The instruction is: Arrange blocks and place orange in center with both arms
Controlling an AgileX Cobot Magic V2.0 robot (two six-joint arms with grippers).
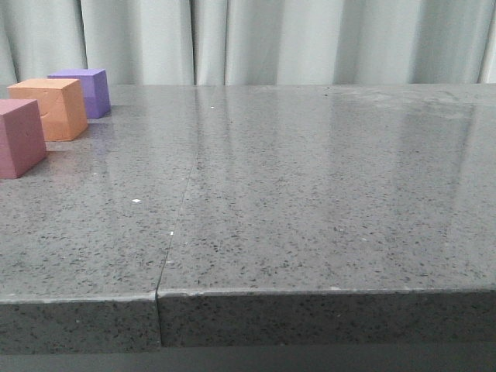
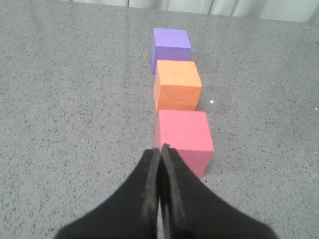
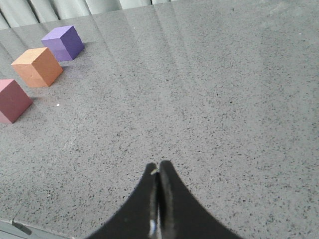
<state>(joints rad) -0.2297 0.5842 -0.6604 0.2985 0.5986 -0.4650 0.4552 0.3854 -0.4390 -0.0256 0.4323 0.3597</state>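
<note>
3 cubes in one row on the grey table (image 1: 310, 194): orange cube (image 1: 50, 107) between purple cube (image 1: 84, 90) and pink cube (image 1: 17, 136); left gripper (image 2: 160, 149) and right gripper (image 3: 158, 167) both closed, empty

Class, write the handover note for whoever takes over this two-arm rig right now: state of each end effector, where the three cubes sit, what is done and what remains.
Left end effector: shut, empty, high above the table, well clear of the pinkish-red matte foam cube.
Right end effector: shut, empty, over bare grey speckled stone table, well away from the cubes.
Cubes: in one row at the table's far left, with small gaps; the purple matte foam cube is farthest, the bright orange matte foam cube in the middle, pinkish-red nearest.
Done: orange already sits between the other two.
Left: apparently nothing to move; perhaps straighten the row.
</note>
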